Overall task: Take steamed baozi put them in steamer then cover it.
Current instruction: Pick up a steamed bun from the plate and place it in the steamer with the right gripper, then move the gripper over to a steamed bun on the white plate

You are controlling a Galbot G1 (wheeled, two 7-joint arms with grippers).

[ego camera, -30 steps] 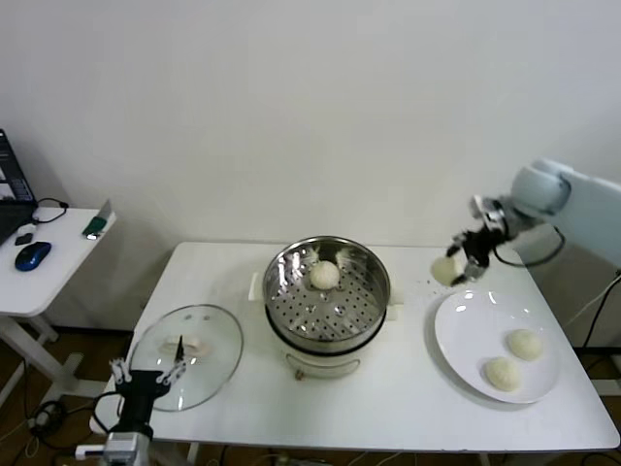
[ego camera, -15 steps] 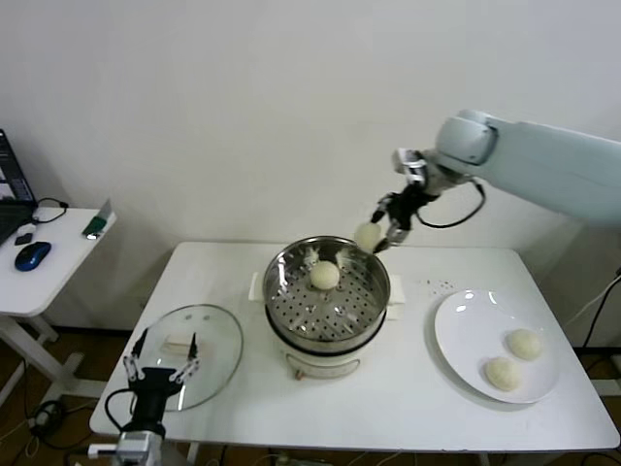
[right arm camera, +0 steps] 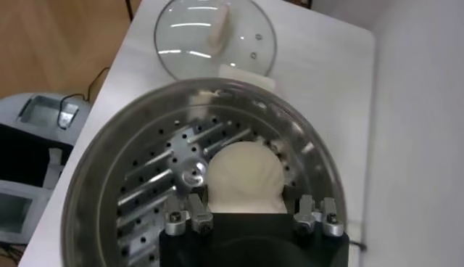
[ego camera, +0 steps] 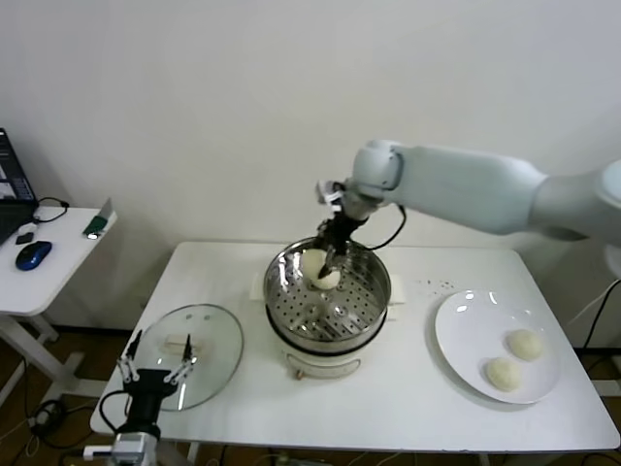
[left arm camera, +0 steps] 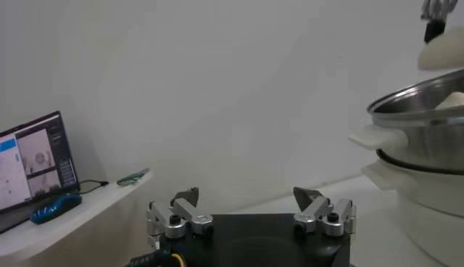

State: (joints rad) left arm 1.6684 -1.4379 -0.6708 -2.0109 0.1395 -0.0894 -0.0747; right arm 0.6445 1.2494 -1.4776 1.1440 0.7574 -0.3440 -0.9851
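Note:
My right gripper (ego camera: 324, 254) is shut on a cream-white baozi (ego camera: 312, 261) and holds it just over the far part of the steel steamer (ego camera: 291, 306). In the right wrist view the bun (right arm camera: 243, 176) sits between the jaws above the perforated floor (right arm camera: 156, 181). A second baozi (ego camera: 329, 280) lies in the steamer. Two more baozi (ego camera: 525, 344) (ego camera: 503, 374) lie on the white plate (ego camera: 466, 330). The glass cover (ego camera: 209, 340) lies flat on the table's left. My left gripper (ego camera: 153, 373) is open and empty at the cover's near edge.
A low side table (ego camera: 53, 257) at the far left carries a laptop, a blue mouse (ego camera: 32, 255) and a phone. The steamer stands on a white cooker base (ego camera: 320, 367) mid-table. In the left wrist view the steamer rim (left arm camera: 417, 101) is close.
My right arm has swung left from above the plate to over the steamer, carrying the baozi and lowering it toward the basket. The left gripper shifted slightly beside the cover.

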